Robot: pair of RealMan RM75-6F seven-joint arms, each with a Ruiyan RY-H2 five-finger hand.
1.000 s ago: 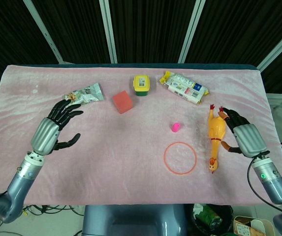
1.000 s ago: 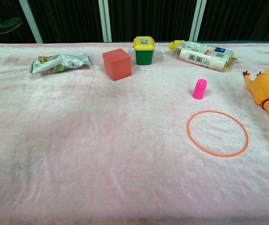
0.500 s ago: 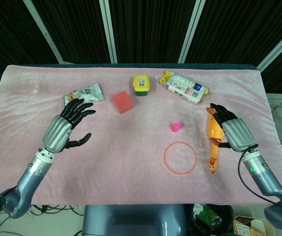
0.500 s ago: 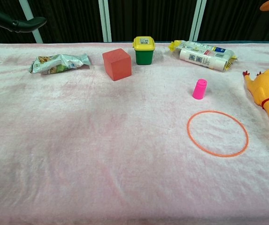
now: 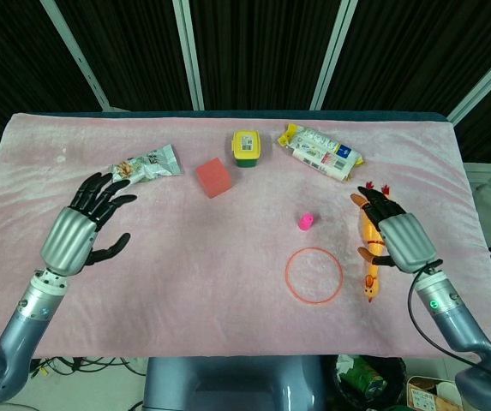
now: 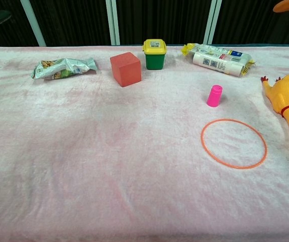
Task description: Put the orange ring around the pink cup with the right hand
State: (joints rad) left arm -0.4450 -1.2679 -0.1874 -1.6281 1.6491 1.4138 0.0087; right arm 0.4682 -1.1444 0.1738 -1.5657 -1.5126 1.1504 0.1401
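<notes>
Above the rubber chicken (image 5: pixel 371 248) my right hand (image 5: pixel 398 237) hovers empty with fingers spread, while the orange ring (image 5: pixel 314 275) lies flat just beside the upside-down pink cup (image 5: pixel 306 222), not around it.

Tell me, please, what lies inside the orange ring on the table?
Inside the orange ring only bare pink cloth shows. The pink cup stands outside it, just beyond its far edge. Nothing covers the ring, so nothing in it is hidden.

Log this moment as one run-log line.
right robot hand: open, above chicken | left robot hand: open, idle | ring: flat on cloth, untouched | cup: upside-down, outside ring | step: ring not yet grasped
</notes>
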